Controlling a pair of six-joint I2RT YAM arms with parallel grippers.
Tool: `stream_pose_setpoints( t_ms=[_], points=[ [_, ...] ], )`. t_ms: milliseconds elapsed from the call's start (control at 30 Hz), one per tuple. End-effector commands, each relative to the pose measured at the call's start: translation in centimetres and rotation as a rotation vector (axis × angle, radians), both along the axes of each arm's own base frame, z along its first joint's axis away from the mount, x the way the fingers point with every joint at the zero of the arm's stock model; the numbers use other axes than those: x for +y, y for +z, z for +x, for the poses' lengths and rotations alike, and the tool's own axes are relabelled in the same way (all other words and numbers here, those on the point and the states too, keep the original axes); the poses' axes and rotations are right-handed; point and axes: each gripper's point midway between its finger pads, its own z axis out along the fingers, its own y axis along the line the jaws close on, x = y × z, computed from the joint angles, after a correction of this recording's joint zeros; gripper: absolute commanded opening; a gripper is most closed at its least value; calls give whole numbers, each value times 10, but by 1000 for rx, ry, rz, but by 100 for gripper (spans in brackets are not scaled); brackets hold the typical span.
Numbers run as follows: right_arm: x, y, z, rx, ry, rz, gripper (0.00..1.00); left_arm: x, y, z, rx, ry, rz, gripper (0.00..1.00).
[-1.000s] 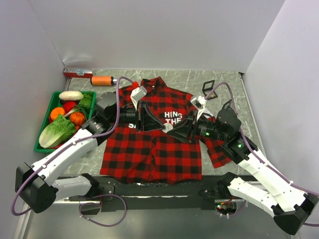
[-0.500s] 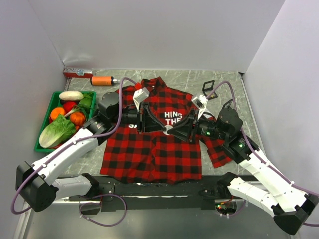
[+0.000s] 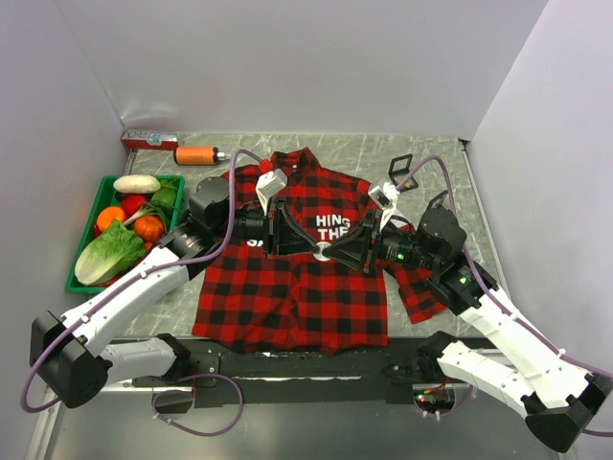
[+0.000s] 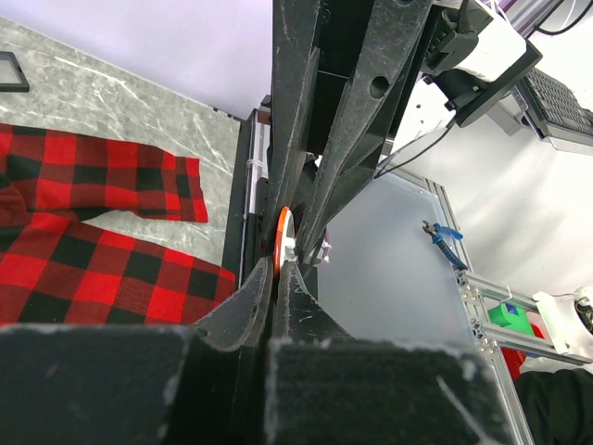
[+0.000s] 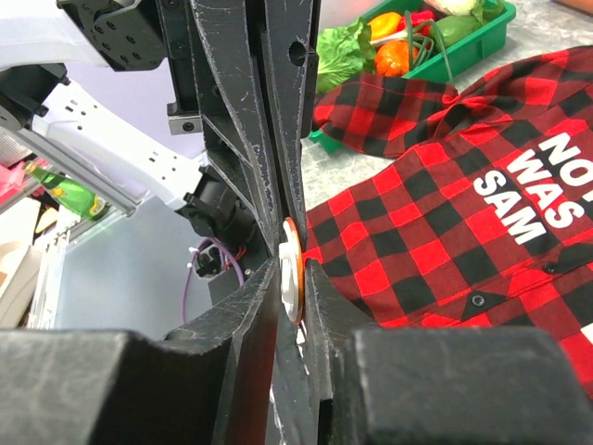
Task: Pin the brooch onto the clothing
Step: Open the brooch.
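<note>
Left arm: the left arm point(image 3: 144, 283) rises from its base at the near edge and reaches in over the shirt's left half, its wrist level and pointing right.
Right arm: the right arm point(image 3: 498, 326) comes from its own base, bends above the shirt's right sleeve and points left, so the two wrists face each other.
Clothing: the red-and-black plaid shirt point(image 3: 287, 287) lies flat and face up in the middle of the table point(image 3: 431, 163), collar at the far end, with white lettering across the chest beneath the grippers.
Left gripper: the left gripper point(image 3: 314, 247) has its fingers drawn in to a narrow slit, their tips nipping the brooch.
Right gripper: the right gripper point(image 3: 335, 255) meets it tip to tip, its two fingers pressed onto the same disc from the other side.
Brooch: the brooch point(image 5: 291, 264), a small round disc with an orange rim, is seen edge-on, held above the chest between both pairs of fingertips and off the cloth.
Tray: the green tray point(image 3: 86, 287) sits just left of the shirt.
Tray contents: a lettuce head point(image 3: 110, 254) at the near end, two orange fruits point(image 3: 148, 228) and a red piece mid-tray, and a white oblong vegetable point(image 3: 137, 183) at the far end.
Far edge: an orange cylinder point(image 3: 196, 154) and a red box point(image 3: 148, 141) lie by the back wall, with a black square frame point(image 3: 400, 163) far right.
</note>
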Motion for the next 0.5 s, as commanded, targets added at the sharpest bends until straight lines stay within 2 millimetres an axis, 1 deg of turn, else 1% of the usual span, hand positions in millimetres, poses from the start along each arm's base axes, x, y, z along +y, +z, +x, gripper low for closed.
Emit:
stream_pose_setpoints(
  t_ms=[0, 267, 467],
  points=[
    [-1, 20, -1, -66, 4, 29, 22, -1, 19, -3, -61, -16, -35, 1],
    [0, 14, 4, -59, -5, 14, 17, -1, 18, -2, -62, -15, -34, 1],
    [2, 2, 12, -37, -29, -17, 10, -2, 17, -4, -60, -21, -35, 1]
  ],
)
